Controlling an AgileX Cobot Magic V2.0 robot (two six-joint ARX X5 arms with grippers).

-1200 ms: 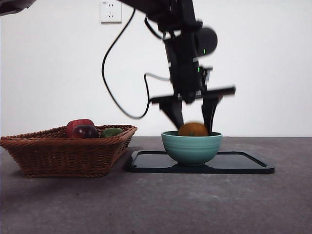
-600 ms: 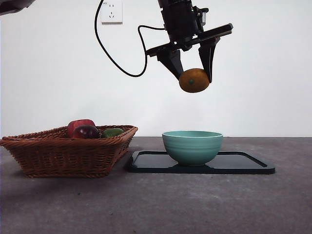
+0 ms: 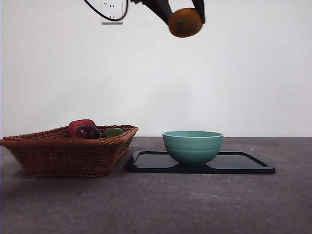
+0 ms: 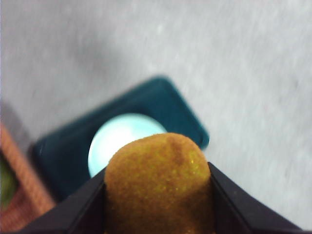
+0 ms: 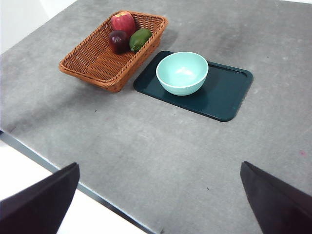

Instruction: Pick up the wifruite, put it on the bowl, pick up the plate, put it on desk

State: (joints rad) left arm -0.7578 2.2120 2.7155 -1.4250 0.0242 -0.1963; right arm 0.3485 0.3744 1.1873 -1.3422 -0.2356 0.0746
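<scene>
My left gripper [image 3: 184, 18] is shut on the orange-brown wifruite [image 3: 185, 22] at the top edge of the front view, high above the teal bowl [image 3: 192, 146]. In the left wrist view the wifruite [image 4: 158, 187] sits between the black jaws, with the bowl [image 4: 117, 136] far below. The bowl is empty and stands on the dark plate [image 3: 243, 163] on the desk [image 3: 156, 204]. My right gripper [image 5: 159, 165] is open and empty, high above the desk, looking down on the bowl [image 5: 182, 73] and the plate [image 5: 224, 92].
A wicker basket [image 3: 68, 151] stands left of the plate, touching its corner. It holds a red apple [image 3: 80, 124], a dark purple fruit [image 3: 87, 131] and a green fruit [image 3: 113, 132]. A wall socket [image 3: 111, 10] is on the white back wall.
My left gripper has risen with the wifruite, from inside the bowl to the top edge of the front view. The bowl is now empty. Nothing else moved.
</scene>
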